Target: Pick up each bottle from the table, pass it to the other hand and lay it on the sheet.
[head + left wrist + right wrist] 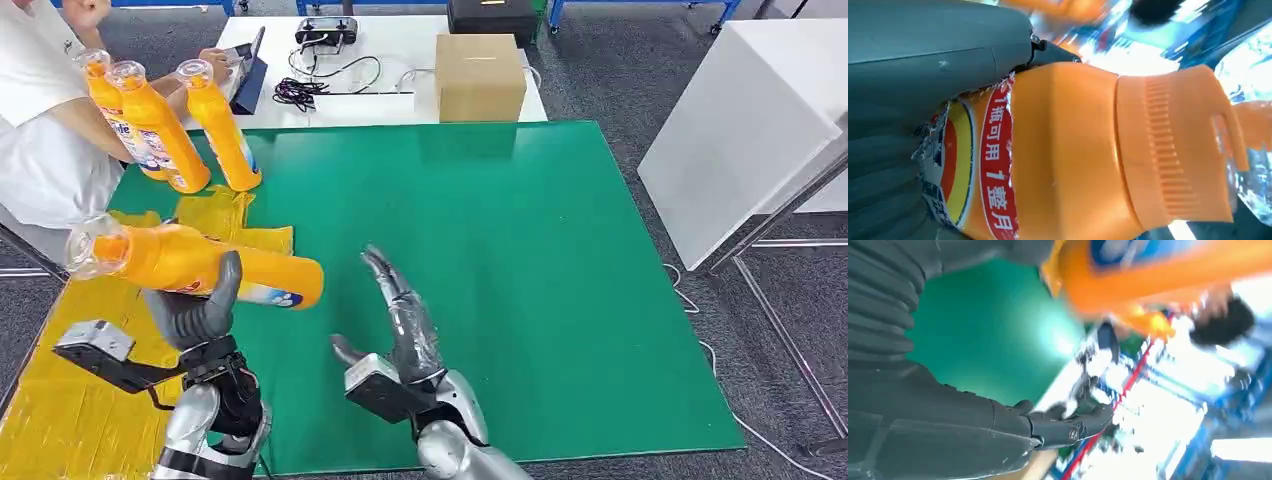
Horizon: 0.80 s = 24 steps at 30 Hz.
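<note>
My left hand (197, 312) grips an orange bottle (190, 262) lying level in the air above the yellow sheet (80, 400), its clear cap pointing left. Up close, the same bottle (1073, 155) shows a red and white label and a ribbed orange neck, with my left hand (923, 65) wrapped round it. My right hand (400, 315) stands open just right of the bottle's base, fingers stretched forward over the green mat (520, 250). The right hand (948, 415) is empty, with the bottle (1158, 275) blurred beyond it. Three more orange bottles (160, 125) stand upright at the mat's far left corner.
A person in white (45, 130) sits at the left by the standing bottles. Behind the mat a white table (400, 110) carries a cardboard box (480, 77), cables and a controller. A white cabinet (740, 130) stands to the right.
</note>
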### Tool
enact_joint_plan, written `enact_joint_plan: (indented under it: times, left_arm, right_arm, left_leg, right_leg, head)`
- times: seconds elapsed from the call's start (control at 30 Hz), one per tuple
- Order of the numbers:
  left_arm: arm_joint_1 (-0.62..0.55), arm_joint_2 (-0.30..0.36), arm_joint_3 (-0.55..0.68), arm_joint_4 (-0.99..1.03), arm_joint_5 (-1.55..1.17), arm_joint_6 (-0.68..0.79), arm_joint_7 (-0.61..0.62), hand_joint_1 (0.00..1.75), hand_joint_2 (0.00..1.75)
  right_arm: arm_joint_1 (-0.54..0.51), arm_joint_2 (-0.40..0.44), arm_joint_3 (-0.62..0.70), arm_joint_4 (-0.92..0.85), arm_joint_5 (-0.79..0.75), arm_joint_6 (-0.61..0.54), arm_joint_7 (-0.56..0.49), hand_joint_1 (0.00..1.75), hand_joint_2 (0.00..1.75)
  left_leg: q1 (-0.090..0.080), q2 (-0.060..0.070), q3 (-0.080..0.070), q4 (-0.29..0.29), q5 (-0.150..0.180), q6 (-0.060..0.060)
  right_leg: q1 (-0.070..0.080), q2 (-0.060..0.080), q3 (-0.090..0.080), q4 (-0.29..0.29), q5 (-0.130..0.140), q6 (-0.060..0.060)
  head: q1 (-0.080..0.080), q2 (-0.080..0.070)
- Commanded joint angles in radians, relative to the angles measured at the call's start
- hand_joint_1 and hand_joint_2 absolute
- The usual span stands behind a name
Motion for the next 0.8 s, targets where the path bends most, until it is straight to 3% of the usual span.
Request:
enact_joint_plan:
  times: [0.03,0.1,0.13,0.17,0.27,0.33,0.43,0.5,0.57,0.63,0.8]
  left_arm:
    - [-0.104,0.103,0.109,0.099,-0.809,0.176,0.063,1.75,1.75]
    - [-0.137,0.133,0.174,0.145,-1.28,0.176,0.174,1.75,1.75]
    - [-0.159,0.176,0.15,0.178,-1.358,0.176,0.234,1.75,1.75]
    - [-0.204,0.274,0.076,0.253,-1.508,0.156,0.375,1.75,1.75]
    - [-0.31,0.429,-0.046,0.344,-1.608,0.039,0.487,1.75,1.75]
    - [-0.375,0.505,-0.102,0.397,-1.61,-0.095,0.487,1.75,1.75]
    - [-0.393,0.516,-0.103,0.413,-1.59,-0.103,0.478,1.75,1.75]
    - [-0.443,0.575,-0.18,0.441,-1.602,-0.235,0.482,1.75,1.75]
    - [-0.543,0.624,-0.23,0.538,-1.452,-0.458,0.407,1.75,1.75]
    - [-0.613,0.653,-0.271,0.607,-1.396,-0.494,0.37,1.75,1.75]
    - [-0.838,0.705,-0.419,0.85,-1.234,-0.776,0.348,1.75,1.75]
  right_arm:
    - [0.156,-0.143,-0.232,-0.433,0.022,0.007,-0.037,0.0,1.75]
    - [0.187,-0.15,-0.276,-0.486,0.024,0.008,-0.052,0.0,1.75]
    - [0.195,-0.153,-0.289,-0.5,0.024,0.012,-0.056,0.0,1.75]
    - [0.207,-0.15,-0.309,-0.517,0.031,0.007,-0.064,0.0,1.75]
    - [0.23,-0.153,-0.35,-0.556,0.038,0.006,-0.071,0.0,1.75]
    - [0.241,-0.16,-0.375,-0.574,0.03,0.016,-0.072,0.0,1.75]
    - [0.244,-0.161,-0.386,-0.578,0.025,0.026,-0.074,0.0,1.75]
    - [0.244,-0.156,-0.402,-0.579,0.032,0.018,-0.083,0.0,1.75]
    - [0.25,-0.156,-0.427,-0.59,-0.013,0.044,-0.092,0.0,1.75]
    - [0.255,-0.15,-0.448,-0.594,-0.025,0.054,-0.11,0.0,1.75]
    - [0.228,-0.134,-0.454,-0.551,-0.029,0.052,-0.12,0.0,1.75]
  left_leg:
    - [-0.001,-0.003,0.002,-0.001,0.0,0.0]
    - [0.0,-0.005,0.004,-0.001,0.0,-0.001]
    - [0.0,-0.004,0.002,-0.001,0.0,-0.001]
    - [0.0,-0.004,0.003,-0.001,0.0,-0.001]
    - [-0.001,-0.003,0.002,-0.002,0.001,-0.001]
    - [0.001,-0.002,0.003,-0.001,0.001,-0.003]
    - [0.001,-0.001,0.002,0.0,0.002,-0.004]
    - [0.002,0.0,0.002,0.0,0.002,-0.004]
    - [0.002,0.0,0.002,0.0,0.002,-0.004]
    - [0.004,-0.002,0.0,0.002,0.003,-0.004]
    - [0.004,0.0,-0.001,0.002,0.003,-0.005]
  right_leg:
    - [-0.001,-0.004,0.003,-0.001,-0.001,0.0]
    - [0.0,-0.005,0.005,-0.001,-0.002,0.001]
    - [-0.001,-0.004,0.003,-0.001,-0.001,0.0]
    - [-0.001,-0.004,0.004,-0.001,-0.001,0.001]
    - [-0.001,-0.004,0.002,-0.001,0.0,0.0]
    - [0.0,-0.003,0.002,0.0,0.0,-0.002]
    - [0.001,-0.003,0.0,0.0,0.002,-0.003]
    - [0.002,-0.002,0.001,0.002,0.001,-0.003]
    - [0.002,-0.002,0.0,0.002,0.001,-0.003]
    - [0.003,-0.005,-0.001,0.003,0.001,-0.003]
    - [0.003,-0.002,-0.003,0.004,0.001,-0.003]
  head:
    - [0.0,0.0]
    - [0.0,0.0]
    - [0.0,0.0]
    - [0.001,0.0]
    - [0.0,0.0]
    - [0.0,0.0]
    - [0.0,0.0]
    - [0.0,0.0]
    - [0.0,0.0]
    - [0.0,0.0]
    - [0.0,0.0]
